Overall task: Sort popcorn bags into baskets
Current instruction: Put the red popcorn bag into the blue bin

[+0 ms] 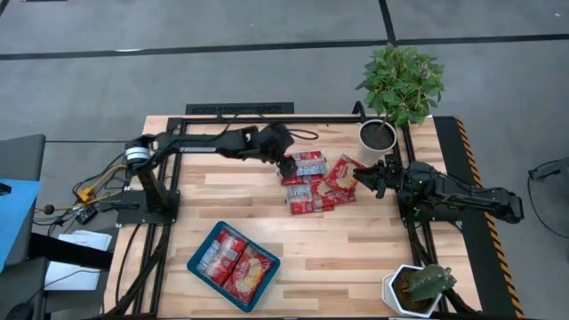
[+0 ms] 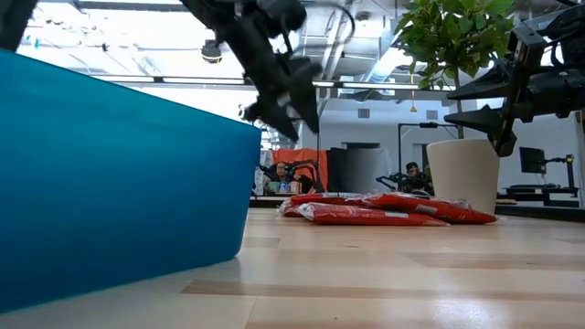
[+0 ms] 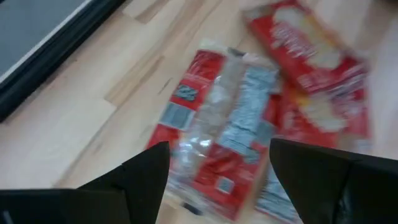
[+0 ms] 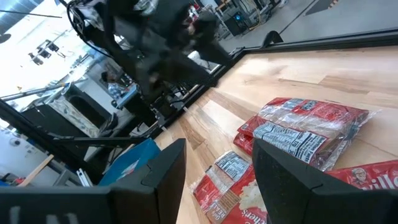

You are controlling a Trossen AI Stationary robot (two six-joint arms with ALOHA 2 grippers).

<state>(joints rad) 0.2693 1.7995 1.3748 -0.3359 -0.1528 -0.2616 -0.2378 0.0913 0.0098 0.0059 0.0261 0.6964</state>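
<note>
Two Packets Binned, the Heap Still Waiting

Two or three popcorn bags [image 1: 233,260] already lie in the teal-blue tray [image 1: 201,246] near the front edge of the tabletop [image 1: 356,258], toward its left corner. The remaining bags form an overlapping heap [image 1: 313,182] around the middle of the tabletop, nearer the rear edge and the white plant pot [image 1: 377,138].

The left gripper [image 1: 286,165] hangs over the heap's left-hand side with its fingers [image 3: 146,168] spread apart and nothing between them; in its wrist view a packet [image 3: 214,134] shows in the gap, well below the tips. The right gripper [image 1: 364,175] sits at the heap's right-hand side, close to the pot, fingers [image 4: 165,168] likewise parted and empty, bags [image 4: 305,127] lying ahead of them.

By my reading, the step in hand is the reach for another packet, led by the left arm. The next move calls for a descent onto a single bag, a pinch on its edge or crimped end, then a carry to the tray. Overlap may drag a neighbouring packet along.
</note>
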